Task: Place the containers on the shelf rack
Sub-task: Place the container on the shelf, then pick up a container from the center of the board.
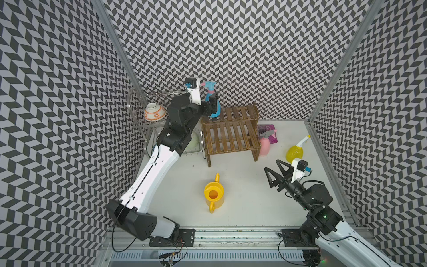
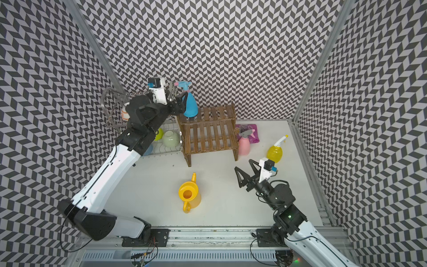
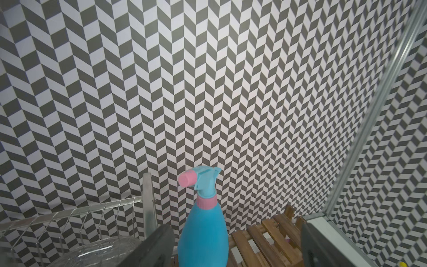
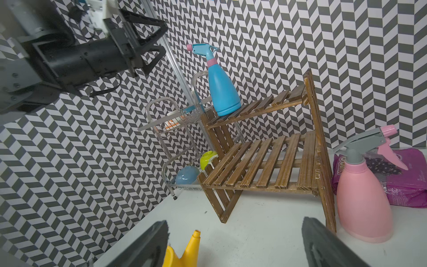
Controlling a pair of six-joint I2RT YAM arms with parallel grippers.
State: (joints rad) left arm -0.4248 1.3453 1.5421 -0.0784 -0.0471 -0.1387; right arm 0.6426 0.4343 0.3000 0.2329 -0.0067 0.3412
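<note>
**Status.** The blue plastic spray bottle with the pink nozzle (image 2: 190, 105) stands upright on the upper tier of the dark brown slatted wooden shelf rack (image 1: 231, 136). It is at the end nearest the silver wire dish rack (image 4: 150, 125). The left arm's fingers (image 3: 159, 247) are spread to either side of the bottle and grip nothing. In the left wrist view one finger lies just beside the bottle wall and the other is well apart. The right arm's fingers (image 4: 323, 249) are wide open and empty, above the desk (image 1: 242, 208) near the translucent yellow spray bottle (image 1: 294, 153).

**Hazards.**
1. Withdrawal: the nearer finger may catch the bottle on the way out. The bottle is tall and stands at the tier's end, so it could topple toward the wire rack.
2. The pink spray bottle with the grey trigger (image 1: 264, 146) stands on the desk just beside the rack's side post. A finger reaching for it may strike the post.
3. The opaque yellow watering can (image 1: 213, 196) is wide, so a grip across its body may slip.
4. If both arms work at the rack together, they may collide.
</note>
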